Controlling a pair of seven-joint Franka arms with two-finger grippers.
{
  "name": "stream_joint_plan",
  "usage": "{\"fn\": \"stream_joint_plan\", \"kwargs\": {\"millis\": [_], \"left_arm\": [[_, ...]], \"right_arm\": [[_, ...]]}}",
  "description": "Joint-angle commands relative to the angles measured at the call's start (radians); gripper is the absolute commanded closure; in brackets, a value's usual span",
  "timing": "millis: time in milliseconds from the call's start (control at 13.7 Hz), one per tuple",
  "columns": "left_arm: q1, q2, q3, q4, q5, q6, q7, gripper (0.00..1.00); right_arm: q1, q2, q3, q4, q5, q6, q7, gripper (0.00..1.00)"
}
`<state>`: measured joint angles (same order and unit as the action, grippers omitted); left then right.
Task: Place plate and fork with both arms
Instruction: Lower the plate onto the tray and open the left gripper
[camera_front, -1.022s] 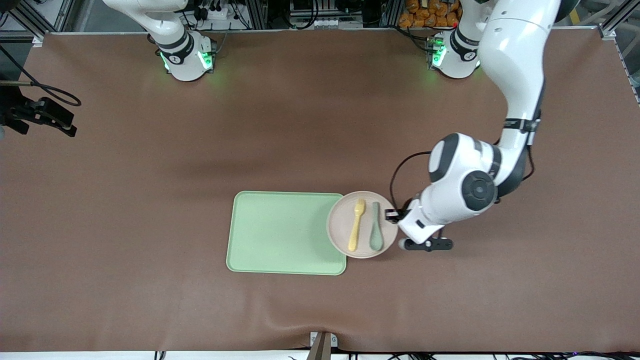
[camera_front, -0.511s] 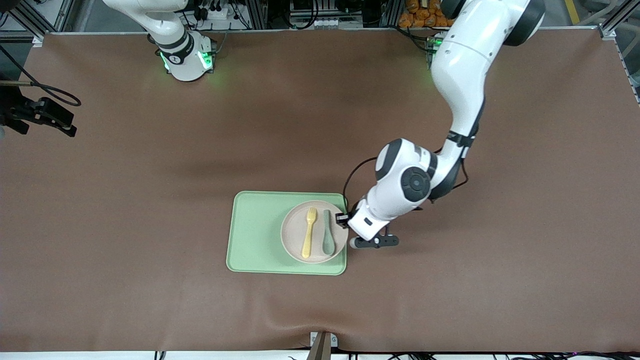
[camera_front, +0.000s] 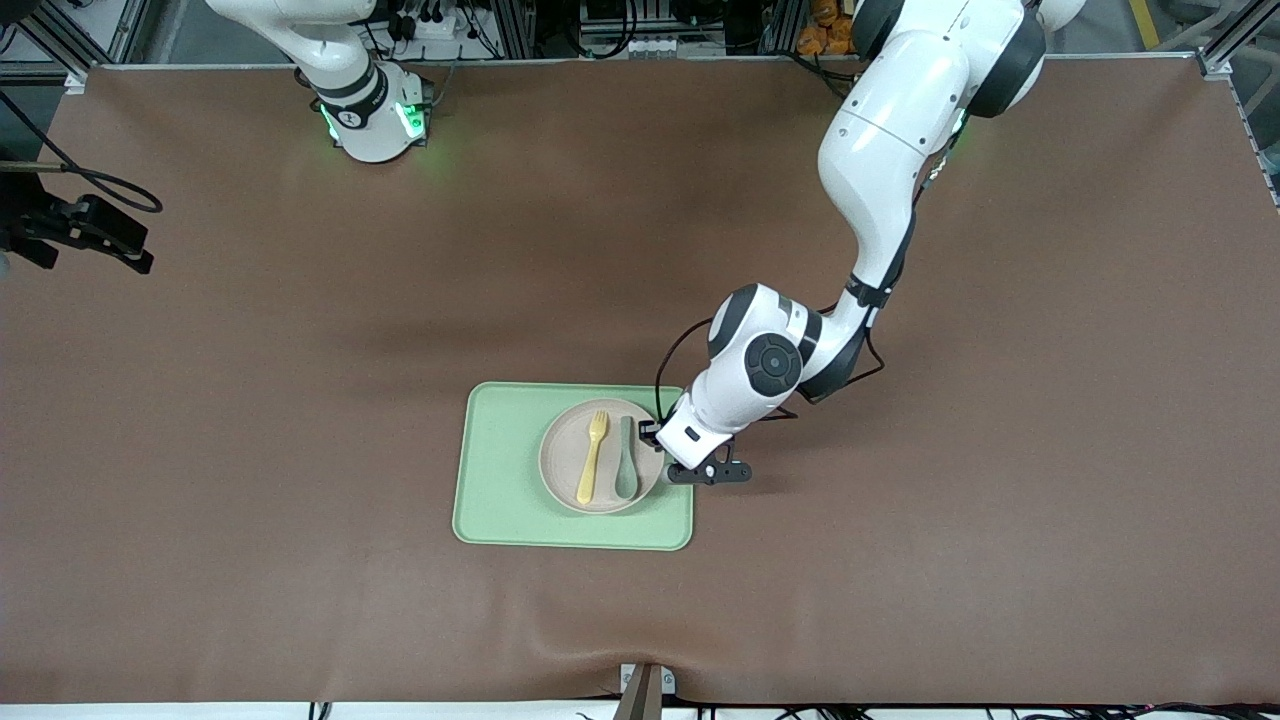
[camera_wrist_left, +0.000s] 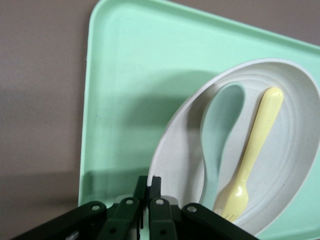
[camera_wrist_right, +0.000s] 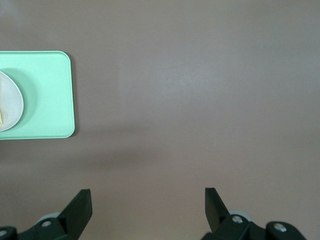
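The pale pink plate (camera_front: 563, 463) is over the green tray (camera_front: 500, 470), at the tray's end toward the left arm, and casts a shadow on it. The yellow fork (camera_front: 592, 455) and a grey-green spoon (camera_front: 627, 458) lie side by side in the plate. My left gripper (camera_front: 660, 455) is shut on the plate's rim. The left wrist view shows the shut fingers (camera_wrist_left: 148, 187) pinching the plate (camera_wrist_left: 182, 160), with the fork (camera_wrist_left: 255, 150), spoon (camera_wrist_left: 220, 130) and tray (camera_wrist_left: 130, 75). My right gripper (camera_wrist_right: 148, 200) is open and empty over bare table, apart from the tray (camera_wrist_right: 45, 100).
My right gripper, black with a cable (camera_front: 90, 230), hangs over the right arm's end of the table. A small bracket (camera_front: 645, 690) stands at the table edge nearest the front camera. Brown mat (camera_front: 900, 560) surrounds the tray.
My left gripper has carried the plate, with fork and spoon in it, from the tray's edge toward the right arm's end, so it now lies wholly over the tray.
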<state>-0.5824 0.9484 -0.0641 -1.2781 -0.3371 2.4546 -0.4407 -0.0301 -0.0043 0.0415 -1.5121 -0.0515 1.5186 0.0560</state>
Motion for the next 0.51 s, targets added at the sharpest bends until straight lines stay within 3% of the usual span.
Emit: {"fn": "stream_joint_plan", "kwargs": {"millis": [0,219,292,438], "left_arm": [[-0.028,0.036,0.010,0.034,-0.016,0.036,-0.003,1.00],[-0.033,0.039,0.012,0.026,-0.014,0.038,-0.001,1.00],[-0.030,0.039,0.012,0.026,-0.014,0.038,-0.009,0.84],[-0.027,0.033,0.013,0.026,-0.013,0.040,-0.009,0.00]], "right_arm": [[-0.001,0.007,-0.002,0.018,0.010,-0.012,-0.004,0.00],[-0.001,0.009,-0.002,0.018,0.010,-0.012,-0.004,0.00],[-0.001,0.009,-0.002,0.018,0.010,-0.012,-0.004,0.00],[-0.002,0.012,-0.002,0.018,0.010,-0.008,-0.001,0.00]]}}
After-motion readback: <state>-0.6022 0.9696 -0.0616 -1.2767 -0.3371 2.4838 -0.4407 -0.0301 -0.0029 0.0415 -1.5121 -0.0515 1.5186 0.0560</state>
